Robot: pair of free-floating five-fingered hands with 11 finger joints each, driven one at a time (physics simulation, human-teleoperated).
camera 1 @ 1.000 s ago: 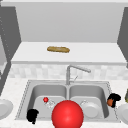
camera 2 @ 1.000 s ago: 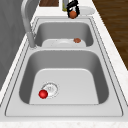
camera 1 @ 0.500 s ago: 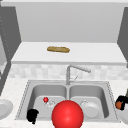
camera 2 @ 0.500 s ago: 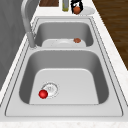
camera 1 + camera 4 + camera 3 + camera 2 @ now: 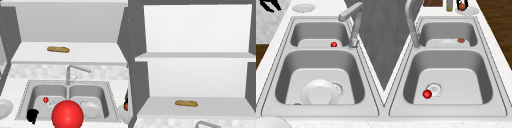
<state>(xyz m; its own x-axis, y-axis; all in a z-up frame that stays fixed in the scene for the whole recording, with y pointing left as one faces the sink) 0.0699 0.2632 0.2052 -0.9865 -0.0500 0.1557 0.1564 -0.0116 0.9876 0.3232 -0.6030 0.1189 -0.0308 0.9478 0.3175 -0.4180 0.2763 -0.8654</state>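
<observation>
In the front view, the left hand [image 5: 32, 115] hung at the front left corner of the sink [image 5: 110, 100], fingers curled on nothing. The right hand [image 5: 126, 100] was at the sink's right edge over a plate [image 5: 122, 115], wrapped round a brown ball [image 5: 126, 107]. A big red ball [image 5: 67, 114] sat before the sink; a bread roll [image 5: 58, 49] lay on the shelf [image 5: 100, 53] above it.

In the left side view, the right hand [image 5: 459, 3] held the brown ball [image 5: 462, 6] above the plate [image 5: 471, 11] beyond the sink [image 5: 497, 82].

In the right side view, the left hand [image 5: 271, 5] hung beyond the sink's far left corner.

In the upper view, the bread roll [image 5: 186, 103] lay on the shelf.
</observation>
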